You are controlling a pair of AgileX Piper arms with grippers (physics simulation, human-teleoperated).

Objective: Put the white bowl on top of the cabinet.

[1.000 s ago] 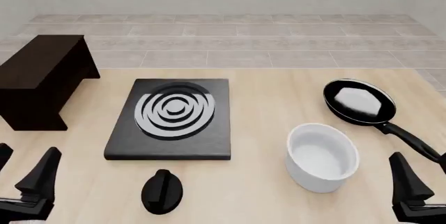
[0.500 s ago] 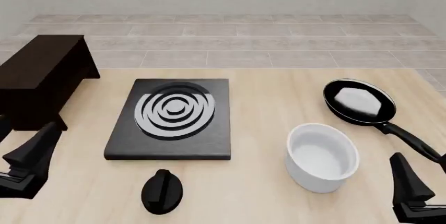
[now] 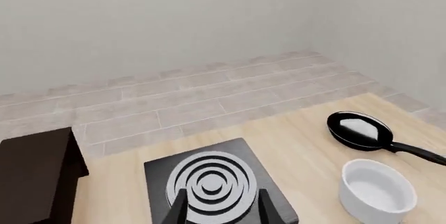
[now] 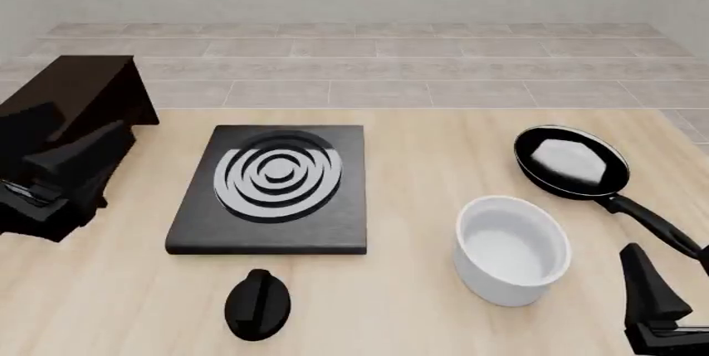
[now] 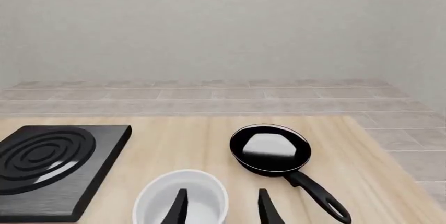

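The white bowl point(image 4: 512, 248) stands upright on the table's right half, with nothing in it. It also shows in the wrist views as bowl point(image 3: 378, 191) and bowl point(image 5: 183, 200). The dark brown cabinet point(image 4: 69, 95) stands at the far left, seen too as cabinet point(image 3: 31, 177). My left gripper point(image 4: 75, 142) hangs open in front of the cabinet, far from the bowl; its fingers point(image 3: 181, 211) frame the stove plate. My right gripper point(image 5: 221, 209) is open and empty, low at the front right just in front of the bowl. In the front view, one of its fingers point(image 4: 648, 294) shows.
A black stove plate point(image 4: 271, 186) with silver rings lies mid-table between cabinet and bowl. A black frying pan point(image 4: 570, 161) sits behind the bowl, its handle reaching toward my right arm. A black knob-like piece point(image 4: 258, 304) lies near the front edge.
My left gripper has risen from the front left corner and moved forward, now in front of the cabinet. The right gripper and the bowl have not moved.
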